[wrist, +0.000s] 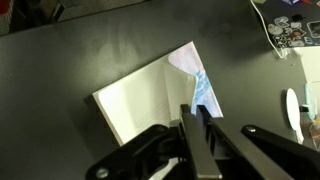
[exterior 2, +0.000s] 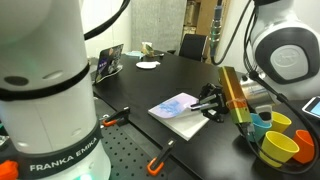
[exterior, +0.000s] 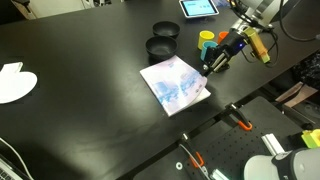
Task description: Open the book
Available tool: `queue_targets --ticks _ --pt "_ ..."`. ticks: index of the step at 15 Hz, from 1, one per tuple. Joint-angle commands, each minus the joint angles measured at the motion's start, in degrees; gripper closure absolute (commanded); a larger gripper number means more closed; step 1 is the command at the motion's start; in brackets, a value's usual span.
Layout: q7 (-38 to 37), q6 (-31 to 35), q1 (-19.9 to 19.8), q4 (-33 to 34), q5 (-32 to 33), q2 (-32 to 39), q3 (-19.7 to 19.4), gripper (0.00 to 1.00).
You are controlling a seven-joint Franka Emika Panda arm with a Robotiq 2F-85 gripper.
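Note:
The book (exterior: 172,85) lies on the black table near its front edge, with a pale pink cover blotched in blue. It shows in both exterior views (exterior 2: 176,108). My gripper (exterior: 207,68) is at the book's right edge, low over the table (exterior 2: 208,103). In the wrist view the fingers (wrist: 195,115) are pressed nearly together on the edge of the cover. The patterned cover (wrist: 203,88) stands tilted up beside a wide area of white pages (wrist: 140,100).
Two black bowls (exterior: 165,32) (exterior: 158,47) stand behind the book. A blue-screen tablet (exterior: 198,8) lies at the back. Coloured cups (exterior: 206,38) (exterior 2: 280,148) stand close to the arm. A flat white shape (exterior: 12,82) lies far off. Orange clamps (exterior: 243,125) grip the table edge.

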State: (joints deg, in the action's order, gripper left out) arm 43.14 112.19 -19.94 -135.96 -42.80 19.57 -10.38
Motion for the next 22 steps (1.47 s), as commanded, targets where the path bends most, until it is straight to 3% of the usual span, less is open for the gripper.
queue_targets --ticks 1,9,10,15,21,22 --pt "-2.34 -2.14 0.23 1.02 0.60 1.05 -0.38 0.61" --pt "-1.82 -3.47 -0.32 1.23 0.22 3.96 0.57 0.03" --pt "-1.22 -4.73 -0.71 1.44 -0.09 4.28 0.72 0.00" --pt "5.05 -7.71 -1.14 1.35 -1.66 6.84 1.60 0.00" --pt "20.74 -0.85 -0.64 -0.61 -12.25 8.53 3.54 0.00" --pt "22.86 0.03 -0.28 -0.88 -14.00 8.47 3.51 0.23"
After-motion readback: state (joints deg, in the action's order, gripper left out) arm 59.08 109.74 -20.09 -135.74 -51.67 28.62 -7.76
